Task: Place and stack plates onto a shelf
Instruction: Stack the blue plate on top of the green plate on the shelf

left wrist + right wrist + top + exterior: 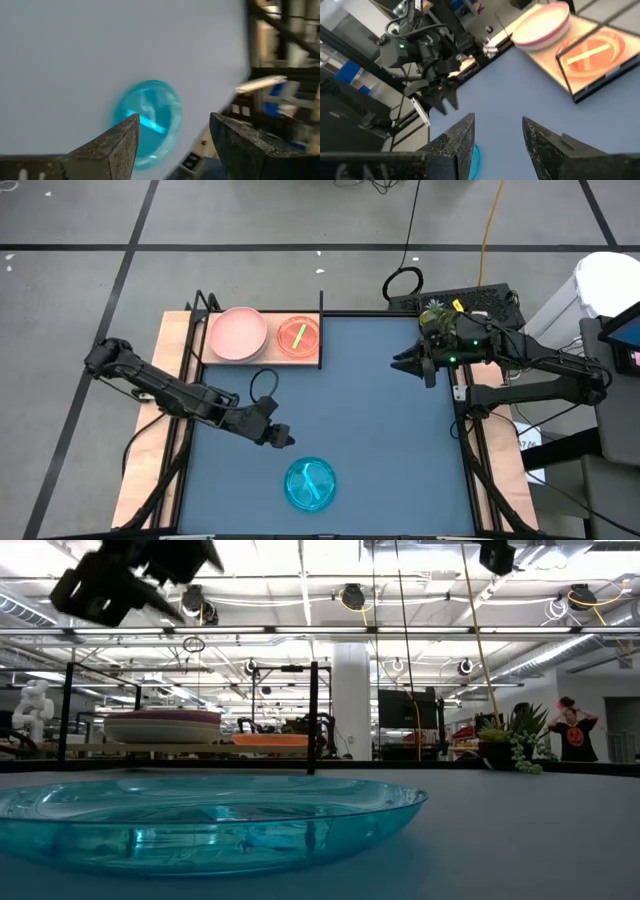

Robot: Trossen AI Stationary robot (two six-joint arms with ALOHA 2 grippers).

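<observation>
The left gripper [284, 439] hangs open and empty high up, not yet over the teal plate [310, 484] on the near counter [380, 410]. Next it must drop down, grab the plate, and carry it to the far shelf [312, 358].

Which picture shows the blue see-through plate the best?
The high view: the whole teal plate shows, alone on the table. The low view shows it huge, side-on, and cut off. The left wrist view shows it partly hidden; the right wrist view shows only an edge.
</observation>
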